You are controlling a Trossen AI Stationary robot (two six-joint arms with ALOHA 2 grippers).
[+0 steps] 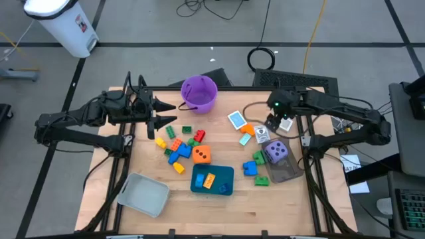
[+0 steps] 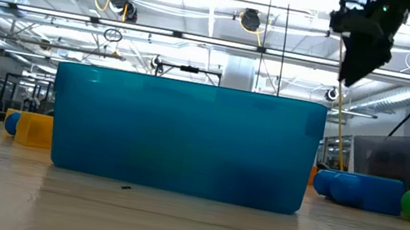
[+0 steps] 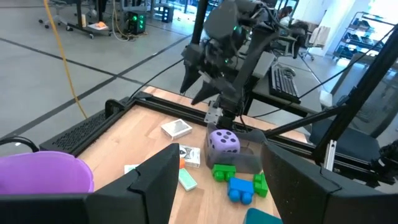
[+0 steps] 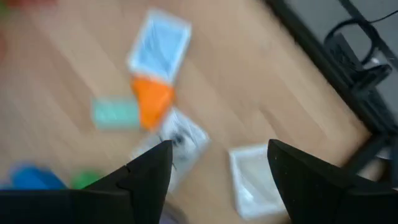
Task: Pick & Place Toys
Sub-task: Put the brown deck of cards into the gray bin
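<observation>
Small bricks [image 1: 176,143] lie loose on the table's middle beside an orange die [image 1: 201,155]. The purple die [image 1: 277,153] rests on a clear tray [image 1: 284,171] at the right. A few white-and-blue cards [image 1: 237,119] and an orange brick [image 4: 151,99] lie between the bucket and the purple die. My left gripper [image 1: 167,113] hovers open, roughly level, above the table's left part, left of the bricks. My right gripper [image 1: 275,123] is open and slants down over the cards [image 4: 183,140], high above them. Nothing is between either pair of fingers.
A purple bucket [image 1: 199,93] stands at the far middle. A teal tray [image 1: 212,179] with an orange and a blue brick sits near the front, and a grey tray [image 1: 143,194] is at the front left. Green [image 3: 224,171] and blue [image 3: 239,190] bricks lie beside the purple die.
</observation>
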